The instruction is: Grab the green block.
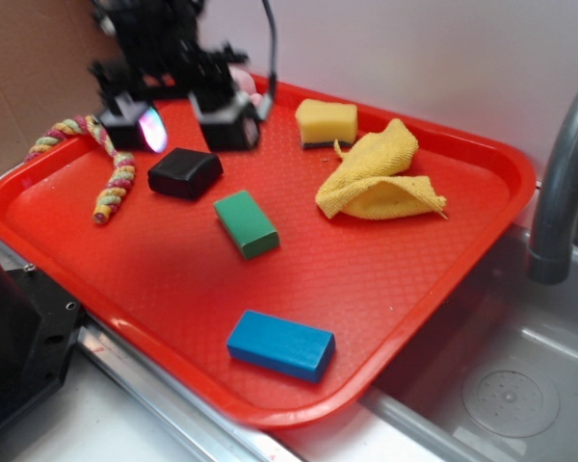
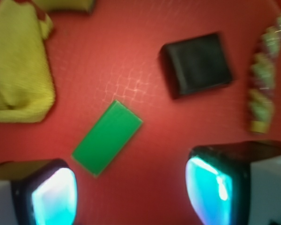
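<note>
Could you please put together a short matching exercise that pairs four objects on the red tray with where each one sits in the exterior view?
Things:
1. small solid green rectangular block
2. longer blue rectangular block
3. glossy black squarish block
4. crumpled yellow cloth

Places:
A. nearest the tray's front edge
B. just below the open claw
C. near the tray's middle
D. beside the yellow sponge

Pairs: 1-C, 2-A, 3-B, 4-D
</note>
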{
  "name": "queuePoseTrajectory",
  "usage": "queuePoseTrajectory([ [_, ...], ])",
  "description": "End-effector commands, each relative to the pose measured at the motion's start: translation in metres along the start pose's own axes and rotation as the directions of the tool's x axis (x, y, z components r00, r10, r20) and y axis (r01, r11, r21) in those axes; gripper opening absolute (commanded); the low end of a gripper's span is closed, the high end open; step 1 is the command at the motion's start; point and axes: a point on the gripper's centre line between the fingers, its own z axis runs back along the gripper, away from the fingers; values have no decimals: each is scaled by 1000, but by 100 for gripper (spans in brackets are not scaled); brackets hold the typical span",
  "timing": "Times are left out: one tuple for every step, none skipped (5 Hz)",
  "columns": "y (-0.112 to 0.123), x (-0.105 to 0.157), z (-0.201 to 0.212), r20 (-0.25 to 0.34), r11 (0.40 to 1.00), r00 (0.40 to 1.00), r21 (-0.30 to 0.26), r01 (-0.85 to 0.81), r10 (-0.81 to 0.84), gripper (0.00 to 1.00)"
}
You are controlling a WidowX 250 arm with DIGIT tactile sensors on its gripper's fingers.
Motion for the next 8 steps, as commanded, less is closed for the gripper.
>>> queuePoseTrajectory([
  [-3,12,22,63,974,972,-28,-227,228,100],
  [-27,21,-11,75,932,931,36,-361,358,100],
  [-33,32,-40,33,937,938,44,-346,345,100],
  [-30,37,-66,28,933,938,96,-348,346,100],
  [-21,31,-79,19,929,940,147,-339,340,100],
  [0,-5,-72,14,928,939,149,-342,344,100],
  [3,-10,-70,3,931,940,139,-338,341,100],
  [3,-12,-75,-8,935,943,131,-328,332,100],
])
